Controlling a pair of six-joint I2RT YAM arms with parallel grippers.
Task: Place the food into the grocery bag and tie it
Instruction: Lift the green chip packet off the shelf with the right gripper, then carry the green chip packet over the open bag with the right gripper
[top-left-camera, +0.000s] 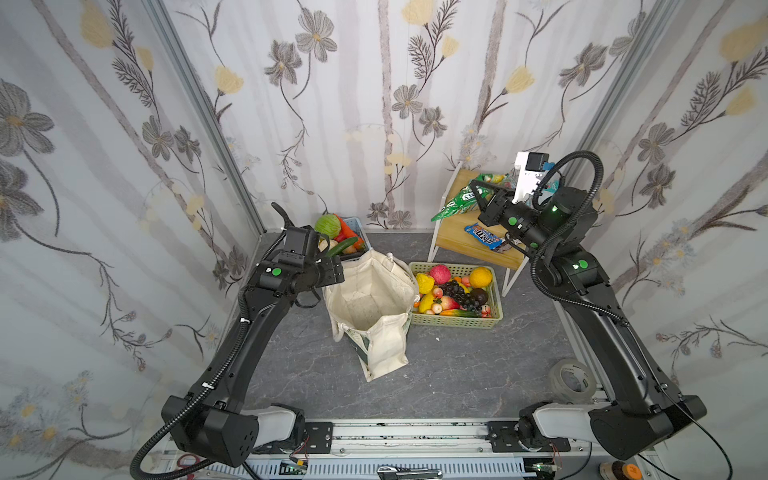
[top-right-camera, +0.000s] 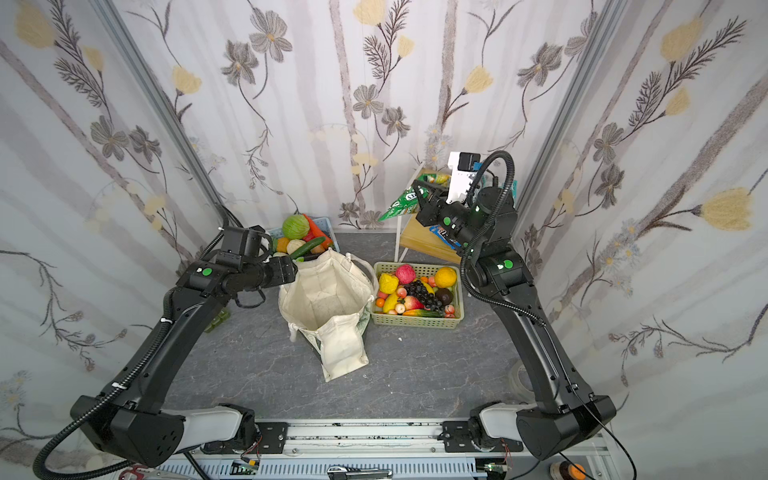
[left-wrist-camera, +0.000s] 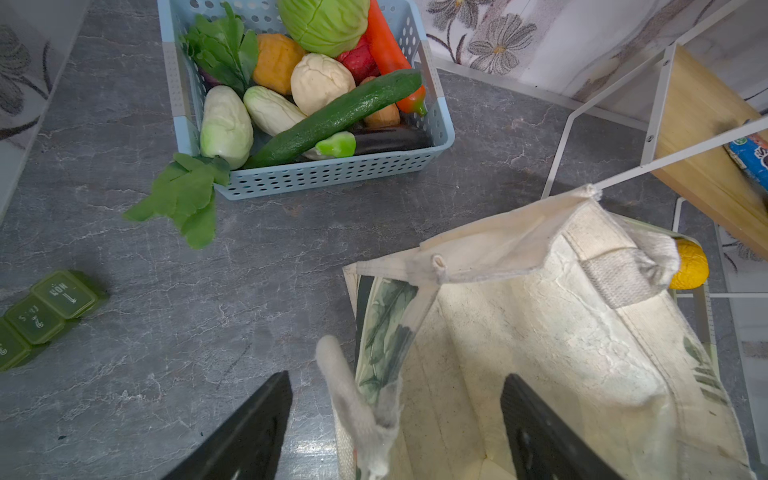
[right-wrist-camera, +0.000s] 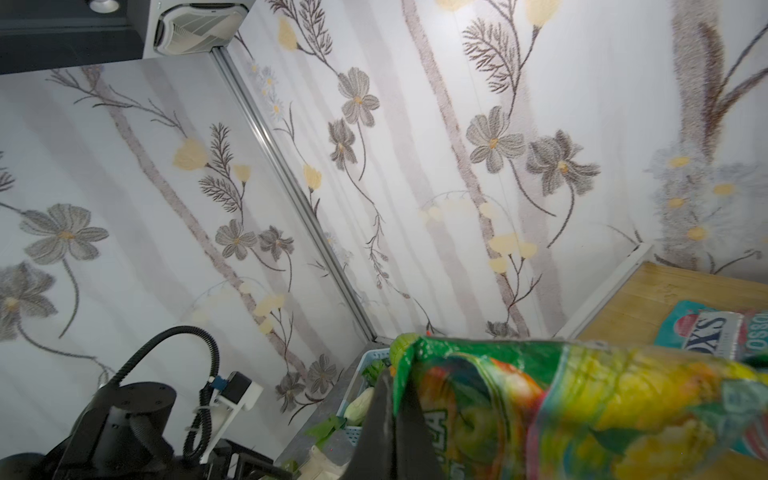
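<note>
Grey marble-look tabletop (top-left-camera: 457, 374) seen from above, w/ floral wallpaper on three sides.

The grocery bag (top-left-camera: 370, 299) stands mid-table. It's a cream canvas tote w/ leaf-print sides, upright, mouth gaping wide. Its plain outer pocket flops toward the near edge.

Far right is a small wooden stand (top-left-camera: 457, 241) on a white wire frame.

Just right of the bag sits a pale green basket (top-left-camera: 457, 322) heaped w/ plastic fruit. Far left of the bag is a blue basket (left-wrist-camera: 332, 178) of plastic veg.

The snack packet (top-left-camera: 455, 203) (green and yellow, crinkly) hangs in the air over the stand's left edge. The right gripper (top-left-camera: 478, 195) pinches it at one end, jaws clamped tight on the wrapper.

The left gripper (left-wrist-camera: 395, 378) hovers at the bag's left rim, jaws spread wide. One finger is outside over the tabletop, the other over the bag's inside. The fabric edge and a cream strap (left-wrist-camera: 345, 386) sit btwn them, nothing pinched.

A blue chocolate packet (top-left-camera: 484, 235) lies on the stand, partly under the right arm.

Smaller items:
- The round orange (top-left-camera: 481, 277) is at the green basket's far right corner.
- The yellow oblong fruit (top-left-camera: 426, 302) is at the same basket's left side.
- The pale white-green veg (left-wrist-camera: 226, 124) lies in the blue basket beside a cucumber (left-wrist-camera: 332, 120).
</note>
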